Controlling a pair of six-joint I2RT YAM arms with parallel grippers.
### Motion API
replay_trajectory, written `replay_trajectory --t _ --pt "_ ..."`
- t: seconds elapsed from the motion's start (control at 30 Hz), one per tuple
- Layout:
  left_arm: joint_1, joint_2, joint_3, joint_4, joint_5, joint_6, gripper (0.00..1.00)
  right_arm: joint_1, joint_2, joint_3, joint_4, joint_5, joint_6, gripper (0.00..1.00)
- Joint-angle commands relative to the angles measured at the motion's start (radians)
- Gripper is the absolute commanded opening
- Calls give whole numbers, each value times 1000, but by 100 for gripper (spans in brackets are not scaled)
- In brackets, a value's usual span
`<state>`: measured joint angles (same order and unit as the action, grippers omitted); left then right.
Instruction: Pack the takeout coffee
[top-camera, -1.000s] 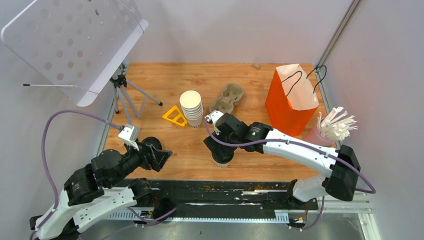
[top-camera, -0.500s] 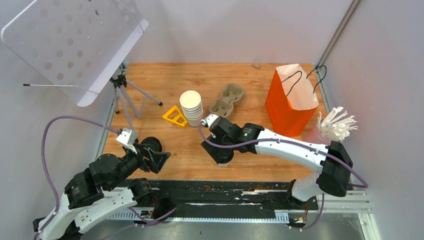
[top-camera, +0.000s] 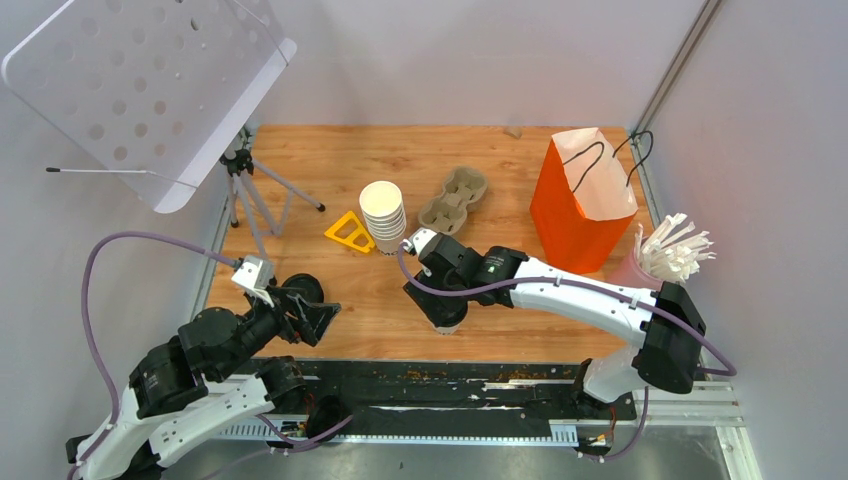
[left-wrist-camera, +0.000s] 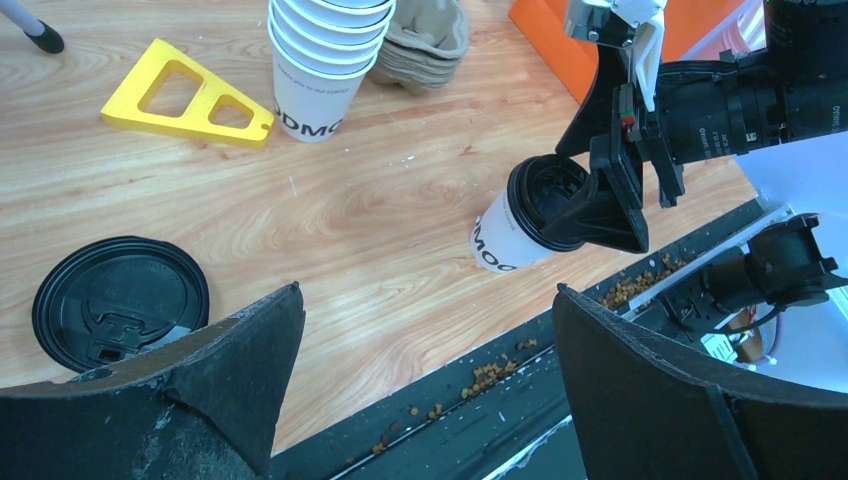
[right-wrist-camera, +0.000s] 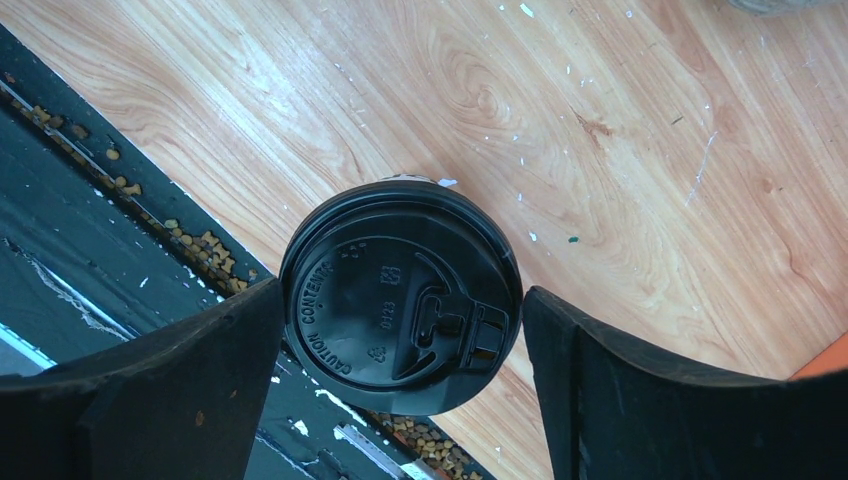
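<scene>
Left wrist: left fingers (left-wrist-camera: 200, 390) spread wide, empty, above desk (left-wrist-camera: 380, 200); coffee (left-wrist-camera: 500, 242) standing near the desk's front edge, right fingers (left-wrist-camera: 600, 215) astride its lid (left-wrist-camera: 542, 188). Right wrist: fingers flanking the lid at its rim; grip or mere closeness cannot be told. Top: coffee mostly hidden under right arm (top-camera: 560, 285).
</scene>
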<state>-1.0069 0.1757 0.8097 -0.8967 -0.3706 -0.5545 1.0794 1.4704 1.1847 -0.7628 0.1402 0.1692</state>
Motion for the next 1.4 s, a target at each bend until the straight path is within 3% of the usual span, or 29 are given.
replay_trajectory --t 0.0,0.77,1.37 --pt "-4 5 -4 23 -20 13 100 5 -6 -6 3 32 -19 87" --pt "-3 10 -6 21 -24 12 100 -170 -104 -87 -4 -14 -54 79" --pt "-4 15 -4 5 -47 0 100 -528 -168 -150 -18 -55 -125 80"
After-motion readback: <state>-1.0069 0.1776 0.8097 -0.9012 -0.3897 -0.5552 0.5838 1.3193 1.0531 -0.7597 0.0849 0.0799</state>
